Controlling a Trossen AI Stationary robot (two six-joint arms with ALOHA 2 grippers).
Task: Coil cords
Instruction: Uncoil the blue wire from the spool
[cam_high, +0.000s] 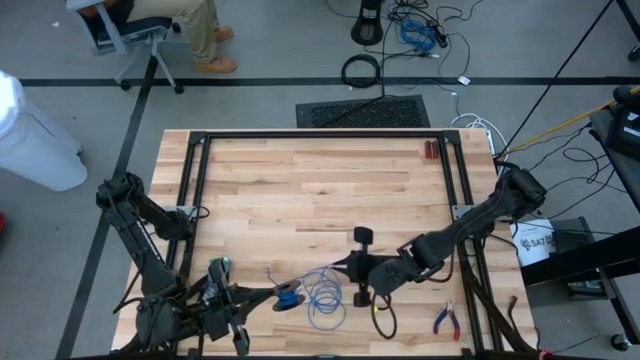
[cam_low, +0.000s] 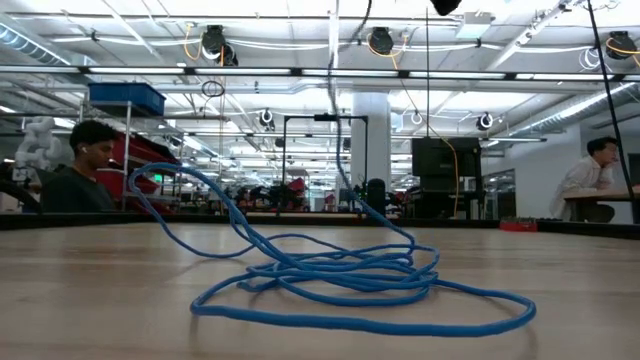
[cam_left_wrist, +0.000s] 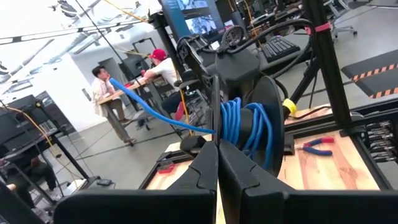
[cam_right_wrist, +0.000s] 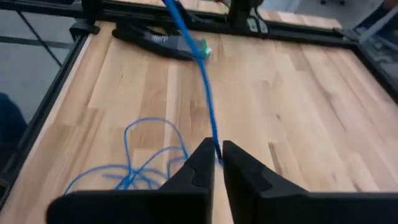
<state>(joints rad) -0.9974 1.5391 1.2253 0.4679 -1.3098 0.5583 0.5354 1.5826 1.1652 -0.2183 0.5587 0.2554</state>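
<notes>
One blue cord (cam_high: 322, 293), two tools (cam_high: 345, 268) (cam_high: 262, 297), one pliers (cam_high: 446, 320)

Your high view looks straight down on the whole table (cam_high: 330, 190), and your low view sits at table-top height, very close to the blue cord (cam_low: 340, 275), facing level into the room behind. Your left wrist view looks across the table edge toward the red-handled pliers (cam_left_wrist: 320, 144), while your right wrist view looks down along the boards; both wrist views and the high view share the cord.
</notes>
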